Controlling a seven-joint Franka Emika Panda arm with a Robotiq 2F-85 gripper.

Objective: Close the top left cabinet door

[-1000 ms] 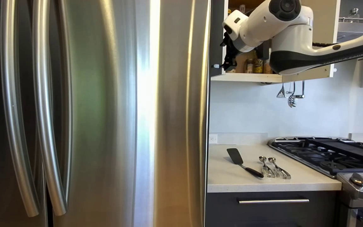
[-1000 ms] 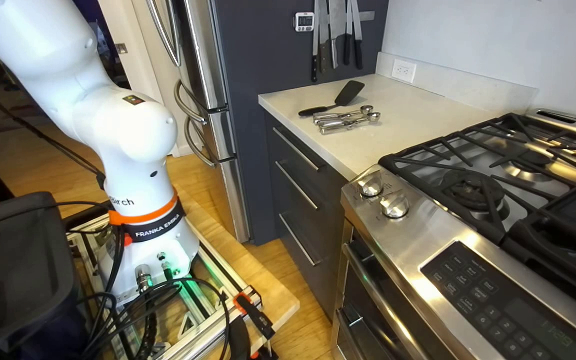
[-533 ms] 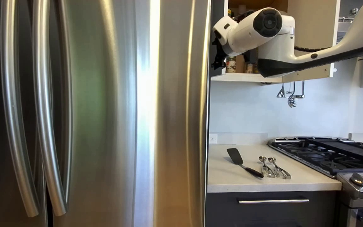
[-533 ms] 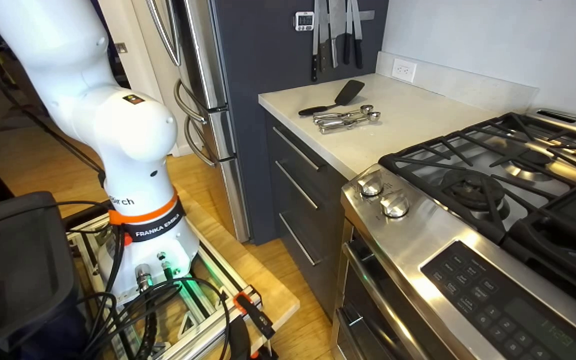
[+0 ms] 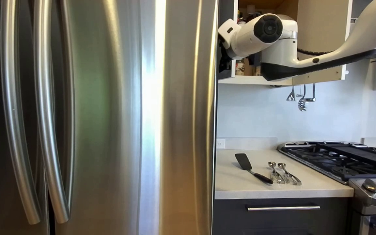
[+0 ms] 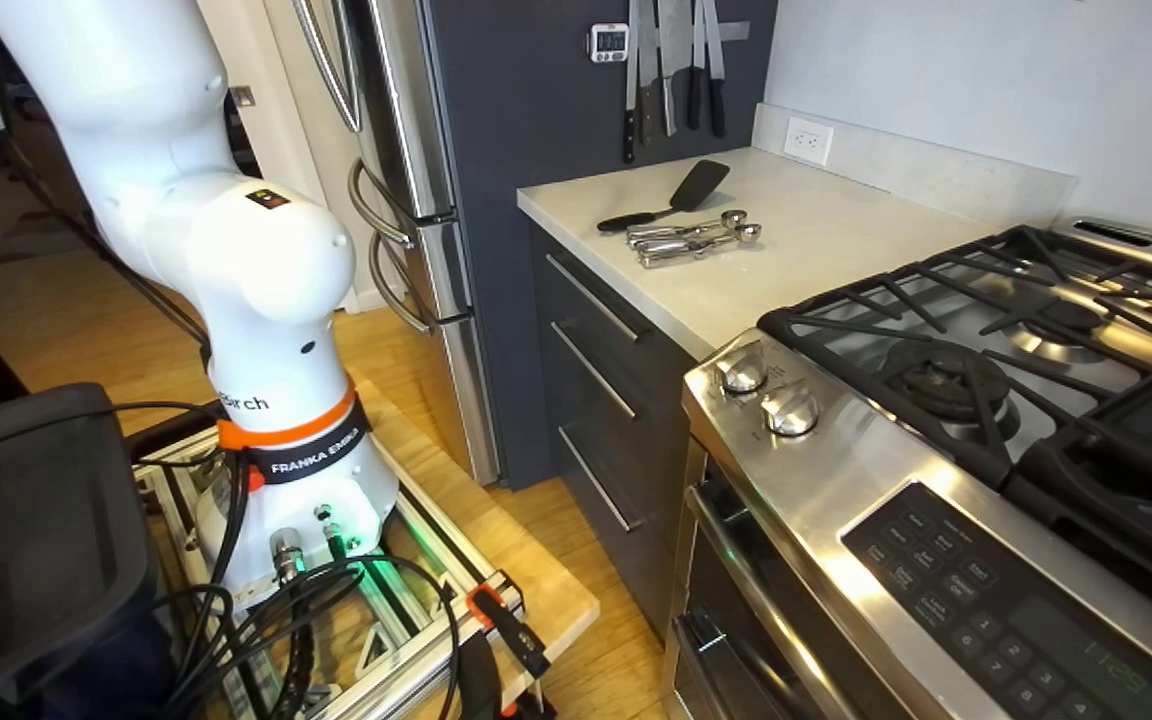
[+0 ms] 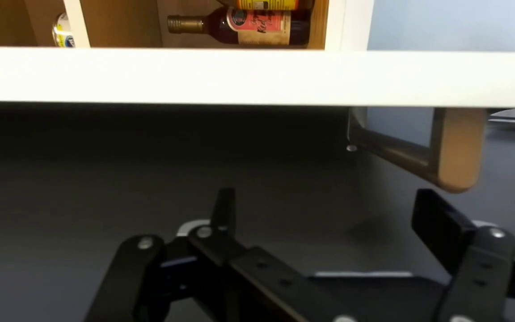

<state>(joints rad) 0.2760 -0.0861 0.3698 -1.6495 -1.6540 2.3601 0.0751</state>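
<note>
Kitchen space is dominated, in an exterior view, by a tall brushed stainless-steel refrigerator [image 5: 109, 117], set just left of the dark grey, white-edged cabinet door [image 5: 226, 11], found standing open, high up! Labelled jars [image 5: 240, 67] are spotted just right of its edge, and farther right of it a cream-faced neighbouring door [image 5: 321, 26] is seen open too. Across the cabinet door the jointed white robot arm [image 5: 279, 49] is held, its dark far end hard to pick out against the dark face. Well below the door, a pale countertop [image 5: 233, 182] is laid with a black spatula [image 5: 243, 161] and two shiny metal scoops [image 5: 281, 165].

Over to the wrist view: the door's white edge is stretched from side to side, and just below it the black two-fingered gripper [image 7: 327, 205] is framed, its fingertips [image 7: 225, 205] spread well apart! Whether the door is touched cannot be told. A squared metal handle [image 7: 461, 147] is picked out just below the door's edge, near a fingertip, and just above the edge a red-labelled glass bottle [image 7: 257, 27] is shown sideways.

And in an exterior view, a row of long-bladed knives [image 6: 674, 55] is hung up and a stainless-steel gas stove [image 6: 836, 460] is shown; arm, stove, refrigerator, countertop, spatula and scoops are caught in both exterior views.
</note>
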